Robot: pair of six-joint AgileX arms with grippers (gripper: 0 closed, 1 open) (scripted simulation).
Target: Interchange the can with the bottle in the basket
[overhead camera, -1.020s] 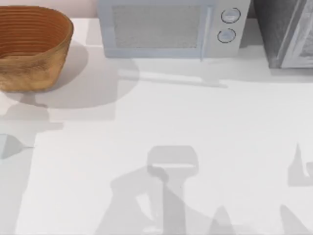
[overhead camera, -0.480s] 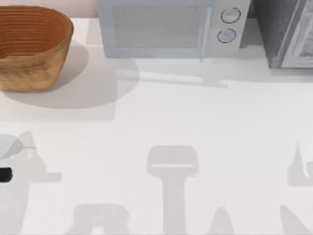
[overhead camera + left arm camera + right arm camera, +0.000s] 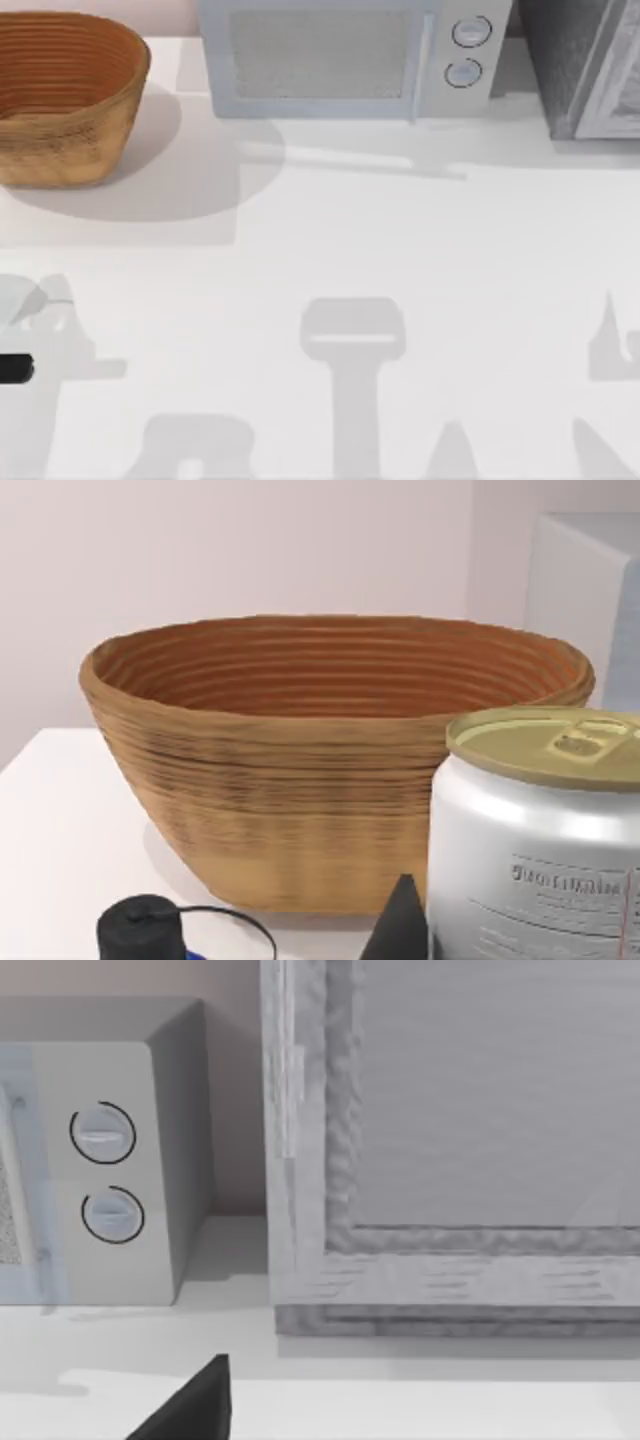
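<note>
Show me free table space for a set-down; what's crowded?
Free: the wide white table in front of the microwave, right of the basket. Crowded: the left edge, where the left wrist view shows the can close before the basket.

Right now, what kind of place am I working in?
Probably a kitchen counter, in a rendered simulation: a microwave with two dials stands at the back of the white table, beside a grey cabinet-like unit, with a wicker basket at the left.
</note>
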